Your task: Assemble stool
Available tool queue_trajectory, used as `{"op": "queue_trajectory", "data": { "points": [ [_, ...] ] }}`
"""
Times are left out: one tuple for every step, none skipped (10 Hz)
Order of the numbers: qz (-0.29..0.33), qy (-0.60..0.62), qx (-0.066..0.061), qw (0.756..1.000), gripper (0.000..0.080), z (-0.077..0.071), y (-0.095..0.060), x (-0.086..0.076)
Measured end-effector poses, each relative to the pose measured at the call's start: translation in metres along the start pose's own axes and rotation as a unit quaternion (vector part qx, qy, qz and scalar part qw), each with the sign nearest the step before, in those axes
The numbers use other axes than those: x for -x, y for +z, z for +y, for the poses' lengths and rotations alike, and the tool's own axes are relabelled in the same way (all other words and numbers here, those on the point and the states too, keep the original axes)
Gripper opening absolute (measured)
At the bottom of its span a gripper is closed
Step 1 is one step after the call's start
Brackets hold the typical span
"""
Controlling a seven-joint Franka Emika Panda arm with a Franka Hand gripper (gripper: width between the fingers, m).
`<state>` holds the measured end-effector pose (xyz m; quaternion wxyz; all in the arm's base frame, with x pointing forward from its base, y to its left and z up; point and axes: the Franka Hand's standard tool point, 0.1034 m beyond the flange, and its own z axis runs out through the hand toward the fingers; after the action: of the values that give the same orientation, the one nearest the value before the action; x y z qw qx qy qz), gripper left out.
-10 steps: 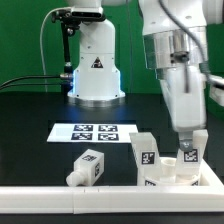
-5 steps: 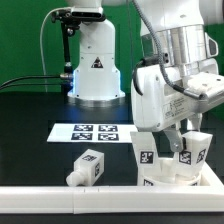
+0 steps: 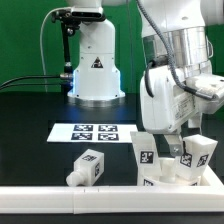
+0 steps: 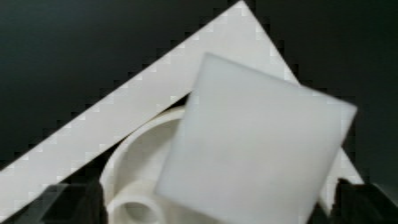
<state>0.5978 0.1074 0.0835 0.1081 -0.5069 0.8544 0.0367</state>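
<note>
The stool stands in parts near the front right. Its white seat (image 3: 165,175) lies low against the rail, with one tagged leg (image 3: 147,151) upright on it and a second tagged leg (image 3: 199,155) leaning toward the exterior view's right. A third leg (image 3: 88,166) lies loose on the black table further toward the exterior view's left. My gripper (image 3: 181,148) hangs just above the seat beside the leaning leg. In the wrist view my gripper (image 4: 210,206) is open, its dark fingertips (image 4: 64,203) wide apart, with the leg's flat face (image 4: 258,140) between them and the rounded seat (image 4: 143,185) behind.
The marker board (image 3: 95,132) lies flat behind the parts. A long white rail (image 3: 90,196) runs along the table's front edge. A second white robot base (image 3: 97,70) with a blue light stands at the back, with black cables trailing from it.
The wrist has turned over the right-hand leg. The jaws, about half open a second ago, now stand wide, and that leg leans a little further toward the exterior view's right.
</note>
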Motion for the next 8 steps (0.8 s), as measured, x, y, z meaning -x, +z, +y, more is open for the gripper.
{"op": "queue_trajectory", "data": {
  "points": [
    [0.002, -0.078, -0.001, 0.997, 0.0645, -0.002, -0.009, 0.005],
    [0.007, -0.155, 0.006, 0.988, 0.0649, -0.005, -0.017, 0.009],
    [0.011, -0.228, 0.008, 0.974, 0.0649, -0.009, -0.021, 0.012],
    [0.012, -0.237, 0.006, 0.971, 0.0649, -0.009, -0.02, 0.01],
    [0.013, -0.269, 0.007, 0.963, 0.0649, -0.009, -0.019, 0.009],
    [0.013, -0.291, 0.008, 0.956, 0.0649, -0.009, -0.019, 0.009],
    [0.017, -0.348, 0.01, 0.937, 0.0649, -0.009, -0.02, 0.01],
    [0.028, -0.438, 0.015, 0.898, 0.0649, -0.009, -0.021, 0.012]
  ]
}}
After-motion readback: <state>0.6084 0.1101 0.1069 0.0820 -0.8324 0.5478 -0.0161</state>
